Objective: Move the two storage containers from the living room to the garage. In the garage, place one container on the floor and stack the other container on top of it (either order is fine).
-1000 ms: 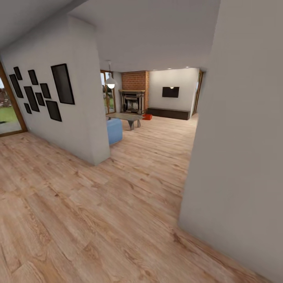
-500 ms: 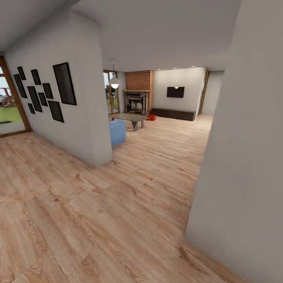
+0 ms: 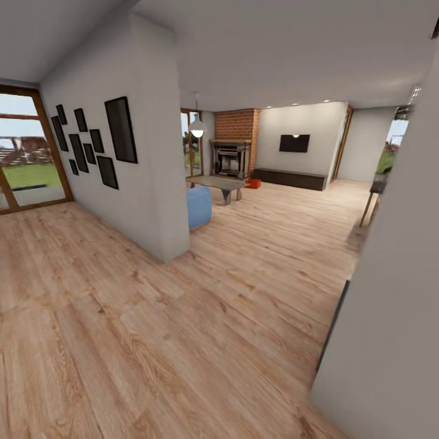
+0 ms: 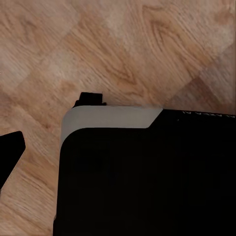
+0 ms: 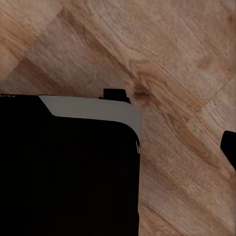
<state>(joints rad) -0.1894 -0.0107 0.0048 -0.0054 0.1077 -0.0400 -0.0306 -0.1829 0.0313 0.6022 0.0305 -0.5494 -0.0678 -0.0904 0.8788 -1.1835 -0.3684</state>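
A blue seat (image 3: 199, 206) sits beside a grey coffee table (image 3: 217, 183).

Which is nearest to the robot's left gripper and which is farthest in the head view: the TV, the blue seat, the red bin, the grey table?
Counted from the robot's own spot, nearest first:
1. blue seat, just behind the wall corner on the left.
2. grey table, mid-room, beyond the seat.
3. red bin, on the floor by the fireplace.
4. TV, up on the far wall.

We see light, grained wood-plank floor (image 3: 183, 317) | plain pale-grey walls (image 3: 152, 171) | black rectangular picture frames (image 3: 97, 146) | red brick fireplace (image 3: 236, 128) | small orange-red bin (image 3: 253, 183) | soft blue seat (image 3: 199, 206) | black wall TV (image 3: 294, 143)
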